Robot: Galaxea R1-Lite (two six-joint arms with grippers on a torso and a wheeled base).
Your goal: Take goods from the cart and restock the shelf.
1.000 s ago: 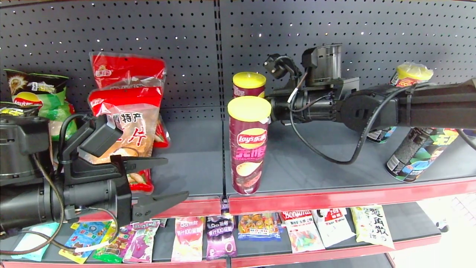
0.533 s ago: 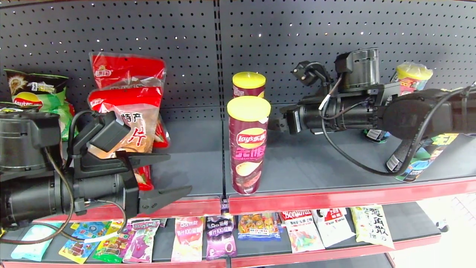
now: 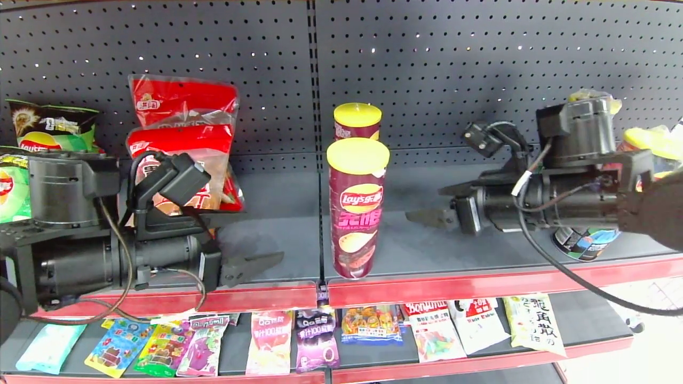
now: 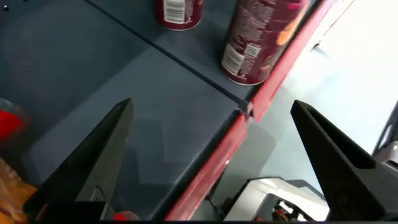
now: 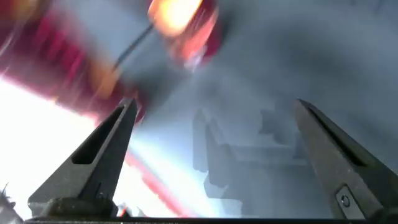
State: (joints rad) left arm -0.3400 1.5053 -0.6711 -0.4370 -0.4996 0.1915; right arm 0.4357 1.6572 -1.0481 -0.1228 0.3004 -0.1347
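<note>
On the grey shelf (image 3: pixel 427 245) I see a purple can (image 3: pixel 357 208) and a second can (image 3: pixel 357 121) behind it, both between my left pincer (image 3: pixel 261 238) and right pincer (image 3: pixel 427 204); red bags (image 3: pixel 184 141) stand beyond the left.

Retail shop, snack aisle. Fixture: dark grey metal shelf (image 3: pixel 427 240) with red front lip, backed by perforated grey panel (image 3: pixel 427 64). On the shelf: maroon cardboard crisp tubes with yellow lids (image 3: pixel 357 213); red plastic snack bags (image 3: pixel 184 101). Below the shelf: row of small colourful sweet packets (image 3: pixel 320 336).

Dark pegboard panel (image 3: pixel 213 42) (perforated); pale floor (image 3: pixel 659 296).
</note>
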